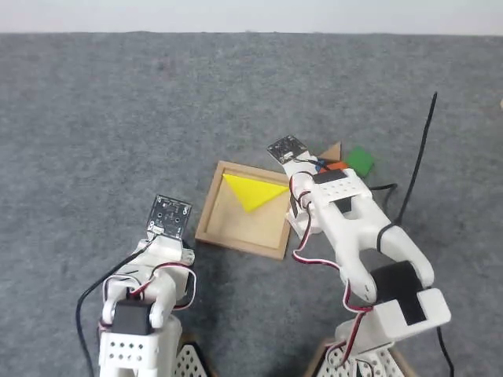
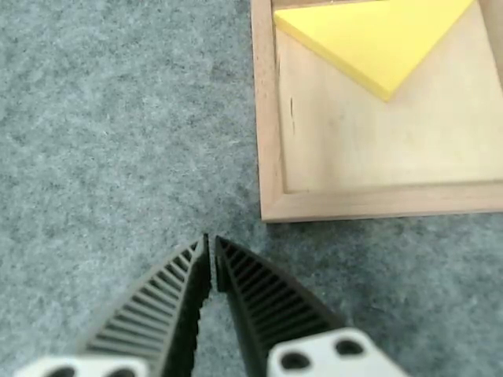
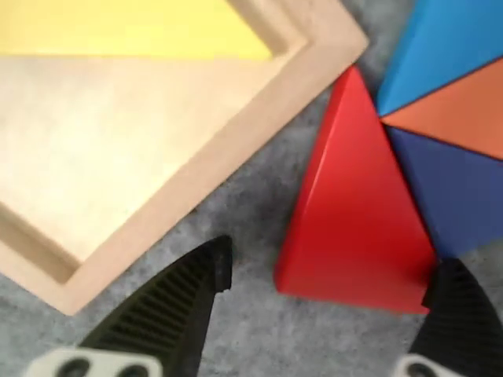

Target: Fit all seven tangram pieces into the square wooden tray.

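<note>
At the mat's (image 1: 118, 118) near edge, left side: left gripper (image 2: 211, 259) sat low over the grey pile, its 2 fingers pressed together tip to tip. It held nothing and touched nothing but air or mat; could not tell which. The tray's (image 2: 266, 157) nearest corner lay just beyond the tips, apart from them.

Right side: right gripper (image 3: 330, 271) stood wide apart, clamped on nothing. 1 finger (image 3: 185, 294) hung over bare mat in the gap between the tray rim and the red triangle (image 3: 354, 204). The other finger sat at the red triangle's near corner; contact there could not be judged. The triangle's broad end lay between the 2 fingers.

Tray: square, wooden, flat on the mat, turned slightly askew to the arms. It held 1 piece, the yellow triangle (image 1: 253, 191), its long edge along the far rim and its point toward the tray's middle. The remaining floor was bare wood.

Outside the tray, past its right corner, the loose pieces sat clustered. The red triangle lay flat just beside the rim. A light blue piece (image 3: 448, 39), an orange piece (image 3: 456, 110) and a dark blue piece (image 3: 464, 188) were packed against its far side, edges touching. A green piece (image 1: 360, 161) and a tan piece (image 1: 332, 151) lay at the cluster's outer side.
</note>
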You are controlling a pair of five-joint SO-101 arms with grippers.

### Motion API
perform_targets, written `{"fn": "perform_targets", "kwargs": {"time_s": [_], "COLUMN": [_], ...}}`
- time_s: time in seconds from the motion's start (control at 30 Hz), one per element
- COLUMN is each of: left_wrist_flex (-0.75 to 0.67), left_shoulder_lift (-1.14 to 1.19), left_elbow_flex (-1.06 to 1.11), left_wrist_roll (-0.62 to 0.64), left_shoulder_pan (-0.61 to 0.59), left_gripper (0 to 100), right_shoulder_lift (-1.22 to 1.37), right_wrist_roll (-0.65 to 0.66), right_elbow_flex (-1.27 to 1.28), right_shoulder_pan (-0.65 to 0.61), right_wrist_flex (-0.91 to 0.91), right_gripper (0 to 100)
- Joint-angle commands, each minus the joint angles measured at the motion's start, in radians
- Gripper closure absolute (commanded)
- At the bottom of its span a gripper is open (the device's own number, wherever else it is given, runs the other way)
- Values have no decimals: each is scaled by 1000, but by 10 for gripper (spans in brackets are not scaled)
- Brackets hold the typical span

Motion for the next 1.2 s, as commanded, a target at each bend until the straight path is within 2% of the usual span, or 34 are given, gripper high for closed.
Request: {"fn": "perform_targets", "kwargs": {"time_s": [0.0, 0.3, 0.57, 0.87, 1.0, 1.17], "left_wrist_flex": [5, 5, 5, 5, 5, 5], "left_shoulder_lift": [-9, -9, -9, -9, -9, -9], "left_elbow_flex": [-5, -5, -5, -5, -5, -5], "left_wrist_roll": [6, 6, 6, 6, 6, 6], "left_shoulder_pan": [-2, -2, -2, -2, -2, -2], "left_gripper": [985, 985, 985, 985, 985, 985], "right_shoulder_lift": [7, 10, 12, 7, -1, 2], "right_wrist_roll": [20, 137, 226, 233, 224, 155], "right_elbow_flex": [-63, -61, -43, -38, 9, -31], "right_shoulder_pan": [12, 7, 12, -45, -117, -82], "right_wrist_flex": [-59, -73, 41, 153, 136, 71], "right_gripper": [630, 630, 630, 630, 630, 630]}}
